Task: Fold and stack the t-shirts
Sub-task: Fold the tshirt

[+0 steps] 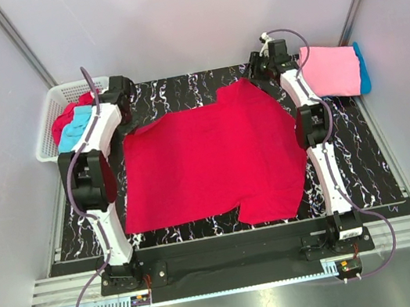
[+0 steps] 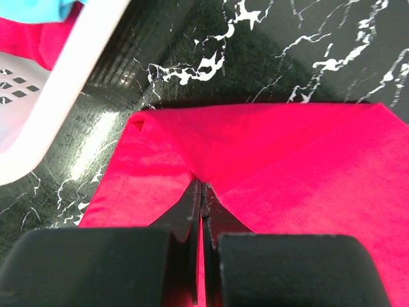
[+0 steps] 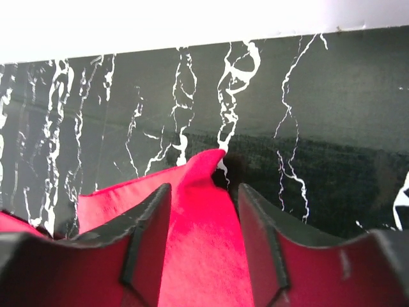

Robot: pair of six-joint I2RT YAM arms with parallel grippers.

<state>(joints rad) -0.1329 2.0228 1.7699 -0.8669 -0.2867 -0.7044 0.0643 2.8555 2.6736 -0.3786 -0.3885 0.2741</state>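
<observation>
A crimson red t-shirt [image 1: 214, 160] lies spread flat on the black marble table [image 1: 355, 151]. My left gripper [image 1: 126, 118] is at the shirt's far left corner, beside the basket. In the left wrist view it [image 2: 201, 187] is shut on a pinch of the red cloth [image 2: 287, 166]. My right gripper [image 1: 257, 77] is at the shirt's far right corner. In the right wrist view it [image 3: 204, 189] is open, with a raised ridge of red cloth [image 3: 203, 211] between its fingers. A folded pink t-shirt [image 1: 329, 69] lies on a turquoise blue one [image 1: 363, 66] at the back right.
A white lattice basket [image 1: 48, 121] at the back left holds a red shirt [image 1: 63, 121] and a turquoise shirt [image 1: 75, 135]. Its rim [image 2: 70, 83] is close to my left gripper. Grey walls enclose the table on three sides.
</observation>
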